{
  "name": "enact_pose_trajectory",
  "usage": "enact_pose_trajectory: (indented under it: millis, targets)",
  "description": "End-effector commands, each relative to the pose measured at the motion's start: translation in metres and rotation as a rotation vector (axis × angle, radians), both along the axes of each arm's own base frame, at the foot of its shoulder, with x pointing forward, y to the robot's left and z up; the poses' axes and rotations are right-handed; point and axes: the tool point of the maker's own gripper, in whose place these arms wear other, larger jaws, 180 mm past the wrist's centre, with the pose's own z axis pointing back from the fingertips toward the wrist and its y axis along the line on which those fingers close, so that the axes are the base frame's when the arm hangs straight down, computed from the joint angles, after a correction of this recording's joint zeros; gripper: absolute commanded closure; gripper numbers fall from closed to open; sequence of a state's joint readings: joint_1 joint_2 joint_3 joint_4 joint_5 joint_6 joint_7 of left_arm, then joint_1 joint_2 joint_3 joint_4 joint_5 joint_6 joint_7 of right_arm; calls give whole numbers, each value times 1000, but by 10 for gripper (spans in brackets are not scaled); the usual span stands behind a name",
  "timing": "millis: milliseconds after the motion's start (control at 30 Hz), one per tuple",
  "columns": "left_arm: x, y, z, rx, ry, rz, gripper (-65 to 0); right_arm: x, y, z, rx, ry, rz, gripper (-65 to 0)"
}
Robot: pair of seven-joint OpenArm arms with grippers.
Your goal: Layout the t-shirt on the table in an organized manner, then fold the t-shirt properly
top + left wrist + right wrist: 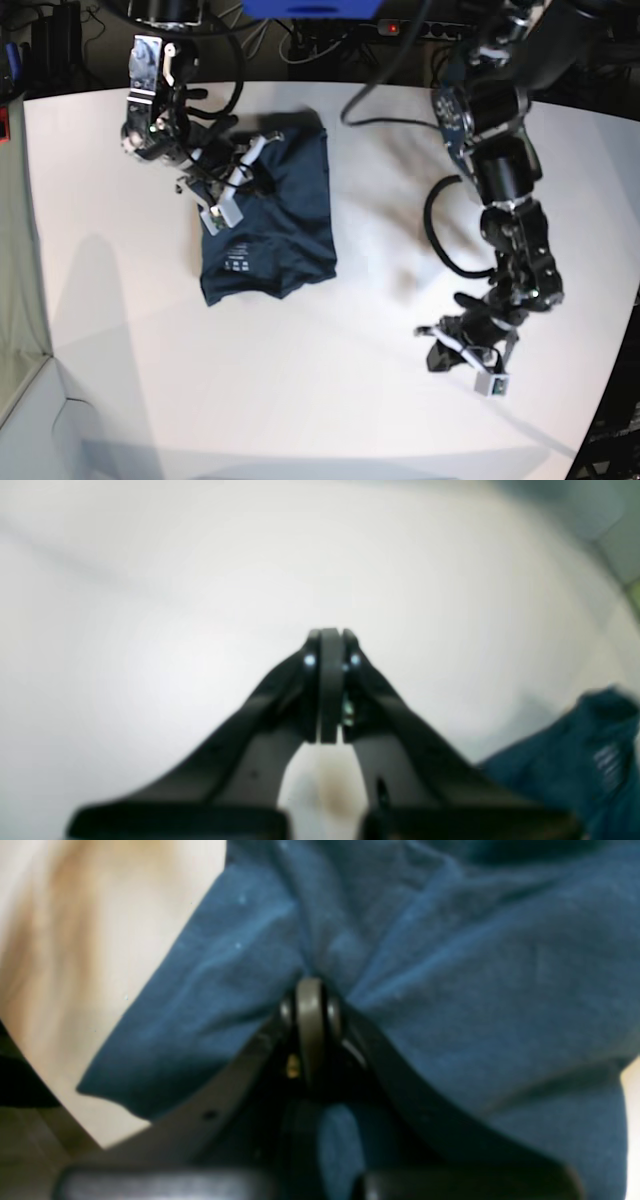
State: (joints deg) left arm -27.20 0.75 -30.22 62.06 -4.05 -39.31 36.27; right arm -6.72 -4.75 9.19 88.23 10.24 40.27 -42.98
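A: Where was the t-shirt [275, 215] at that point?

B: It lay fairly flat, folded into a rough rectangle, on the far side of the table [330, 400], toward the right arm's end. The white neck label faced up near the shirt's front edge, and the cloth had already been laid out and folded over.

A: And the hands?

B: The right hand [310, 990] was closed on the t-shirt. In its wrist view the cloth gathered into creases that ran straight into the pinched tips, so I judged it had a fold of fabric, probably near the upper left part of the shirt. The left hand [330, 640] was closed on nothing, hovering above bare table well apart from the shirt, with only a corner of blue cloth at the edge of its view.

A: So which step was in hand?

B: Folding it, I thought, and well along in that. The shirt was already folded into a fairly neat rectangle.

A: How should it have been done well?

B: With only one hand gripping, a pull would drag the whole shirt rather than fold it. I would have brought the left hand across to take a second point, ideally the other corner of the same edge, then carried the two over together slowly and low over the table, so the cloth folded flat instead of twisting.
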Motion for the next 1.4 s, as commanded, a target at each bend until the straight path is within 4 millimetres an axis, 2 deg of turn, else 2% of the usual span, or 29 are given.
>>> enact_pose_trajectory:
  millis: [0,100,233,500,667,800,867,967,1133,1267,1367]
  targets:
    - [4,4,29,16,-87,2,-1,0,-10,1,-63,5,6,0]
    - [-33,31,32,148,-91,31,-1,8,-12,18,-74,-52,1,0]
    - [-77,51,33,274,-72,53,-1,15,-14,32,-82,-97,-3,0]
    - [-180,130,22,455,53,238,-1,26,-25,76,-124,-231,-23,0]
    - [-248,179,2,500,188,363,-1,10,-62,87,-212,-241,-85,0]
    - [-296,217,1,501,251,495,-1,-6,-98,76,-253,-193,-174,0]
    - [-319,234,2,519,285,556,-1,-13,-109,70,-273,-170,-188,0]
    - [-352,252,2,539,340,619,-1,-20,-112,61,-270,-138,-194,0]
    - [-395,264,-18,523,448,661,-1,-27,-111,37,-245,-67,-194,0]
    - [-419,276,-28,496,499,718,-1,-34,-109,21,-229,-16,-192,0]
    - [-429,283,-31,487,518,746,-1,-42,-106,15,-222,7,-187,0]
